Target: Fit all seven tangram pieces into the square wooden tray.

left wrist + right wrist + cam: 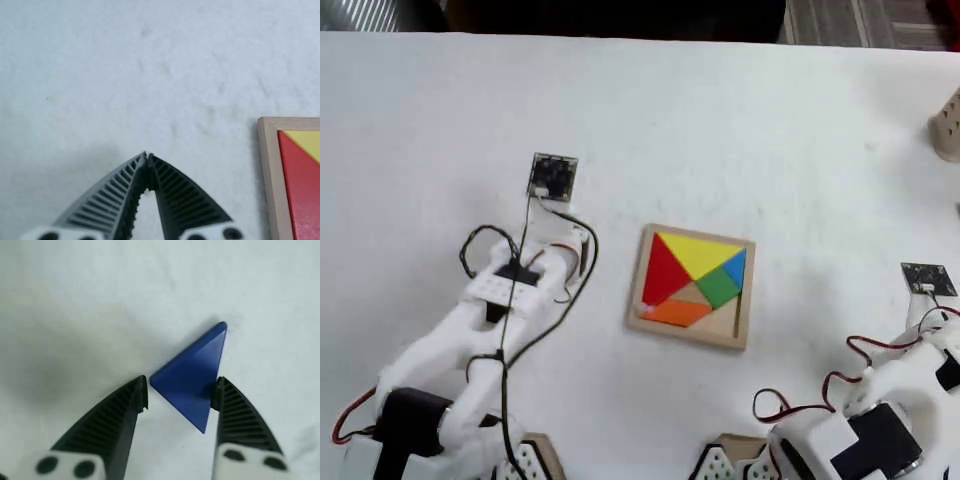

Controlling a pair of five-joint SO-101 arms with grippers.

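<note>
Evidently the second-to-last fetch is in hand: the blue triangle (192, 377) lies on the table (75, 300) outside the wooden tray (748, 290), between the right gripper's (180, 386) spread fingers, not yet clamped. Next they must close on it. Beside the tray, the left gripper (146, 160) rests pinched shut, empty.

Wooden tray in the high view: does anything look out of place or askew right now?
The wooden tray sits slightly skewed on the table, with bare wood showing beside the orange piece. A dark blue triangle lies outside it on the table, between the right gripper's open fingers.
</note>
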